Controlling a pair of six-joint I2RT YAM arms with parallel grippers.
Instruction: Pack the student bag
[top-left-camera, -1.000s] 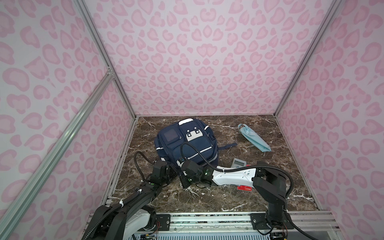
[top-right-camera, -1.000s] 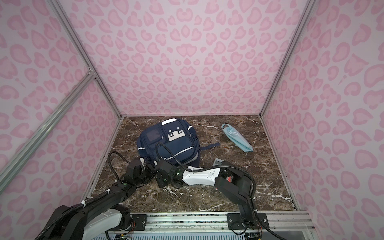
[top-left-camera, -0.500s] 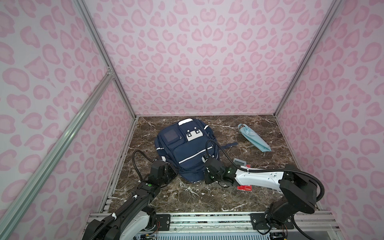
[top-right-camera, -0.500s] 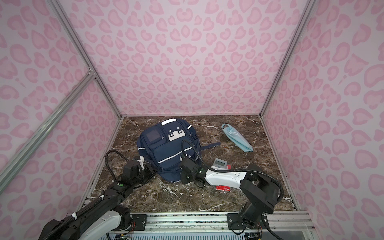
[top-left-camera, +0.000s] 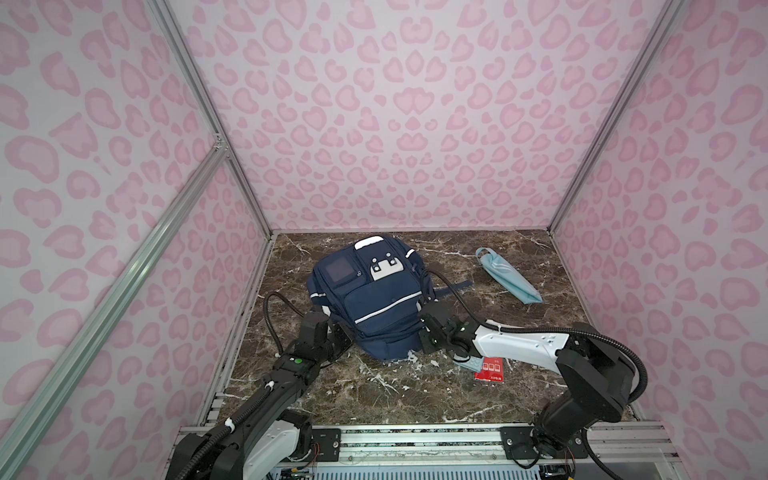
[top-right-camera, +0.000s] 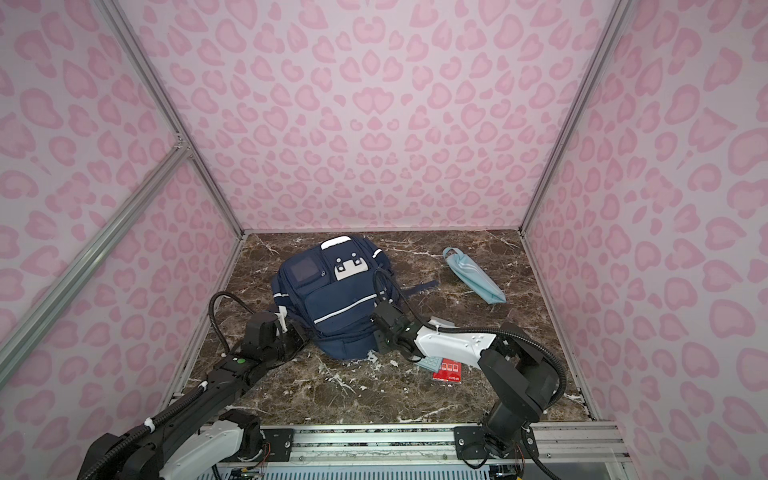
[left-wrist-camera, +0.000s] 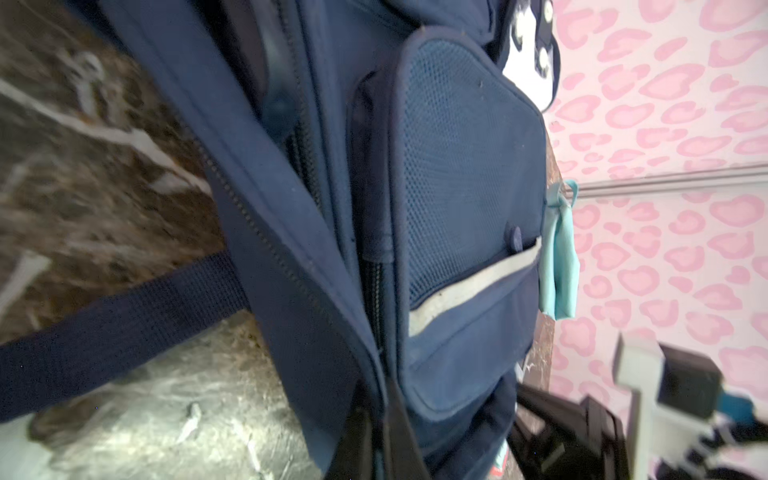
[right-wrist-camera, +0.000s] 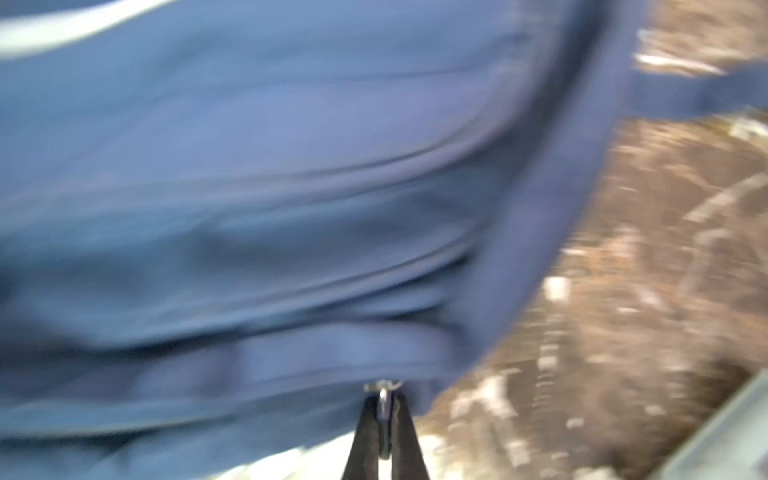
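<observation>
Firstly, a red card lay nearest on the counter. Left jaws clenched the student bag, mid-counter, by its fabric edge; right jaws clenched its zipper pull. Unzipping seemingly in hand; next needed a steady pull. Farthest: blue pouch.

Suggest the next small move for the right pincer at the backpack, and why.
Probably pull the zipper pull along its track, up the right side of the student bag in both top views. The right pincer is shut on that pull at the bag's near corner, the left pincer clamps fabric on the opposite side, and the light blue pouch lies unpacked on the table.
</observation>
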